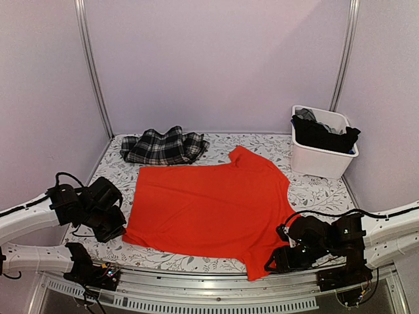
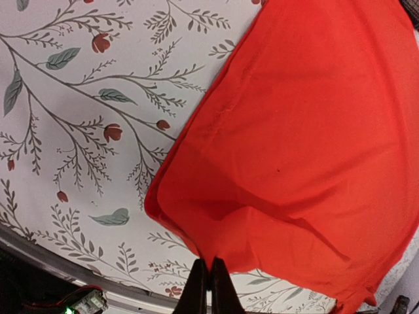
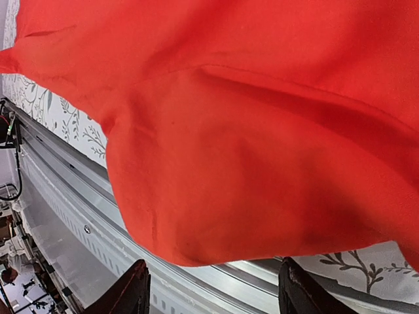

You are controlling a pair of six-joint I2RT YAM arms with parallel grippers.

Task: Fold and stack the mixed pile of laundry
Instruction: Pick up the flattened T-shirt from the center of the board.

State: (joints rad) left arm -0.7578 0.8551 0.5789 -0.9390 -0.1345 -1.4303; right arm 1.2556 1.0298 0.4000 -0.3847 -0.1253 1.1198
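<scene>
An orange-red shirt point(image 1: 209, 206) lies spread flat in the middle of the table. In the left wrist view my left gripper point(image 2: 209, 278) is shut, pinching the near left corner of the orange-red shirt point(image 2: 294, 163). From above, the left gripper point(image 1: 121, 229) sits at that corner. My right gripper point(image 3: 213, 294) is open just below a rounded corner of the shirt point(image 3: 249, 150) that hangs over the metal rail; nothing is between its fingers. Seen from above, the right gripper point(image 1: 273, 263) is at the shirt's near right corner. A black-and-white plaid garment point(image 1: 163, 145) lies folded at the back left.
A white bin point(image 1: 321, 163) at the back right holds dark garments point(image 1: 324, 134). The floral tablecloth point(image 1: 314, 196) covers the table. A metal rail point(image 3: 78, 216) runs along the near edge, and upright posts stand at the back corners.
</scene>
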